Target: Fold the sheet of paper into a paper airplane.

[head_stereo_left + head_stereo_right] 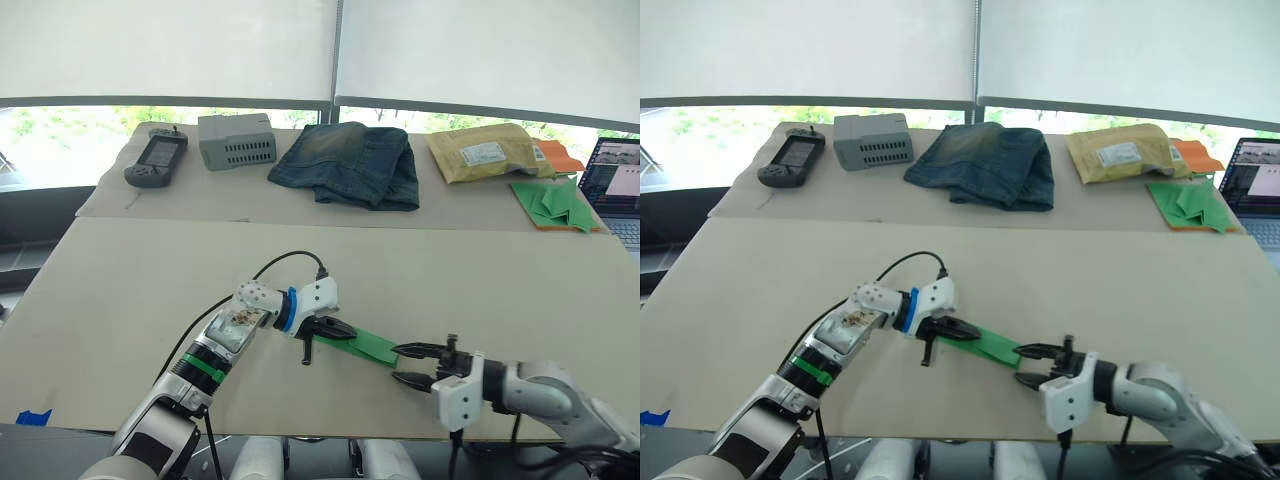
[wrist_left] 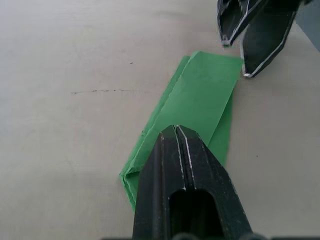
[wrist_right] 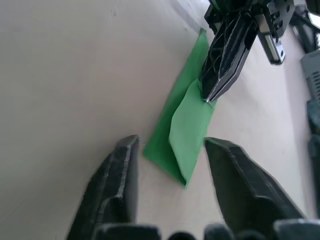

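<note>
Lying flat on the surface between the two end effectors, the sheet of paper [image 1: 372, 346] is a thin, light, layered green strip — floppy, easily creased. The left end effector [image 1: 333, 329] presses on it with fingers together; the right end effector [image 1: 408, 364], fingers apart, sits at its blunt end — the best edge to pinch. The end beneath the left fingers is hidden.

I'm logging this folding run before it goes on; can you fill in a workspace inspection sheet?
Surface: beige table, bare near the work.
Job's things: green paper folded into a narrow strip, lying flat.
Clutter: handheld device, grey box, jeans, padded envelope, green and orange paper pile along the far edge.
Grippers: left gripper shut, tips pressing the paper; right gripper open at the strip's end.
Cables: black cable looping over the left wrist.
Surroundings: laptop, window blinds.
</note>
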Available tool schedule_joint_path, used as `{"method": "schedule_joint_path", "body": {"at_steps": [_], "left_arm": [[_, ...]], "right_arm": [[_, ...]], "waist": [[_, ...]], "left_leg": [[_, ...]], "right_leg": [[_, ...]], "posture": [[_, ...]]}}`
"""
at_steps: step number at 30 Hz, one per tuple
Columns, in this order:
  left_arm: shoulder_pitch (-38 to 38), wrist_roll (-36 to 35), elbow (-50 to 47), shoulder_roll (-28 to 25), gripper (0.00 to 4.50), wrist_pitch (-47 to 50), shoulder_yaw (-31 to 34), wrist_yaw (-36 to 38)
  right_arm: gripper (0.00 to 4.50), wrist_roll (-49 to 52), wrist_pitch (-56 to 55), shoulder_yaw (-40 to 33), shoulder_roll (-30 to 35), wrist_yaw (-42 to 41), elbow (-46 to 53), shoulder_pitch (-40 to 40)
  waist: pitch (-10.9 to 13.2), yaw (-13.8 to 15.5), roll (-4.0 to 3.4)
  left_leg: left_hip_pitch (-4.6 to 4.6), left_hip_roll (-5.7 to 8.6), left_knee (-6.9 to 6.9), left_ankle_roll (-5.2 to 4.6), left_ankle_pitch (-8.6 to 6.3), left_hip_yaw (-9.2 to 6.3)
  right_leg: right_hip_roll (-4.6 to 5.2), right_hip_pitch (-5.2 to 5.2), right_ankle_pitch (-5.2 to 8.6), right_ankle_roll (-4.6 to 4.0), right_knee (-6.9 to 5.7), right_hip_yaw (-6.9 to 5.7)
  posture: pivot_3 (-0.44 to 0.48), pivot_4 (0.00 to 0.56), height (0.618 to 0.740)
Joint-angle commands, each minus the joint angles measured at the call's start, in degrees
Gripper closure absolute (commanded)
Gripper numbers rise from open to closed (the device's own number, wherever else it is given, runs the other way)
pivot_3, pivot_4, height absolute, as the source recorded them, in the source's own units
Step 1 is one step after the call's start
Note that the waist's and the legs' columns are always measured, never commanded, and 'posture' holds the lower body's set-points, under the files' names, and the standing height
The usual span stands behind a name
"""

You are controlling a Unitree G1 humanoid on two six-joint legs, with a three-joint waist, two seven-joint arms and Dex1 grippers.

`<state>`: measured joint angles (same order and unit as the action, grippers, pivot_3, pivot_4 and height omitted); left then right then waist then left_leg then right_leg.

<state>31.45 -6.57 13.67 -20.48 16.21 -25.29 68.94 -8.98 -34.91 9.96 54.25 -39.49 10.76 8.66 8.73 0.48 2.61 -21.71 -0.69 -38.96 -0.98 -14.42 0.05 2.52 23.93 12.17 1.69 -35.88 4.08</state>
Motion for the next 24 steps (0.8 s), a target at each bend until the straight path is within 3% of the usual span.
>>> {"method": "schedule_joint_path", "body": {"at_steps": [1, 4, 7, 12, 19, 24], "left_arm": [[-0.42, 2.51, 1.75, -0.28, 4.50, 0.53, -1.25, -1.29], [-0.39, 2.52, 2.08, -0.05, 4.50, 0.44, -1.02, -1.73], [-0.43, 2.45, 2.03, 0.40, 4.50, 0.57, -0.95, -2.26], [-0.51, 2.35, 1.88, 0.99, 4.50, 1.04, -0.84, -2.72], [-0.80, 2.51, 1.36, 1.66, 4.50, 1.47, -0.82, -3.98], [-1.01, 2.49, 1.34, 2.55, 4.50, 2.10, -0.87, -5.05]], "right_arm": [[1.88, 10.81, 6.76, -5.22, 0.84, -1.42, 7.58, 2.69], [1.88, 21.57, 21.03, -8.65, -2.48, 1.45, 15.68, 3.54], [2.65, 25.31, 32.80, -8.04, -7.21, 4.71, 19.02, 1.39], [4.44, 27.06, 50.64, -5.21, -17.99, 13.35, 19.57, -0.13], [4.48, 25.10, 60.31, 0.42, -26.66, 15.54, 16.40, -3.39], [4.48, 23.92, 62.33, 1.97, -27.12, 13.31, 13.61, -3.64]], "waist": [[0.00, -0.08, 0.00], [-0.02, -0.06, -0.06], [-0.03, -0.08, -0.07], [-0.06, 0.21, -0.12], [-0.09, 0.13, -0.20], [-0.10, 0.05, -0.21]], "left_leg": [[0.02, -0.01, 0.00, 0.00, 0.00, 0.01], [-0.02, -0.04, 0.00, 0.00, 0.00, 0.00], [-0.01, -0.06, -0.01, 0.00, 0.00, -0.03], [-0.25, -0.07, -0.04, 0.00, 0.00, -0.07], [-0.27, -0.06, -0.06, 0.00, 0.00, -0.06], [-0.33, -0.05, -0.05, 0.00, 0.00, -0.05]], "right_leg": [[-0.01, -0.01, 0.00, 0.00, -0.01, 0.01], [-0.03, 0.04, -0.01, 0.01, -0.06, 0.01], [-0.05, 0.02, 0.00, 0.00, -0.06, 0.00], [-0.02, 0.20, 0.00, 0.00, -0.03, -0.03], [-0.02, 0.21, 0.00, 0.00, -0.01, -0.01], [0.01, 0.22, -0.07, 0.13, 0.05, 0.00]], "posture": [[0.000, 0.150, 0.728], [0.000, 0.150, 0.728], [0.000, 0.150, 0.728], [0.000, 0.150, 0.728], [0.000, 0.150, 0.728], [0.000, 0.150, 0.728]]}}
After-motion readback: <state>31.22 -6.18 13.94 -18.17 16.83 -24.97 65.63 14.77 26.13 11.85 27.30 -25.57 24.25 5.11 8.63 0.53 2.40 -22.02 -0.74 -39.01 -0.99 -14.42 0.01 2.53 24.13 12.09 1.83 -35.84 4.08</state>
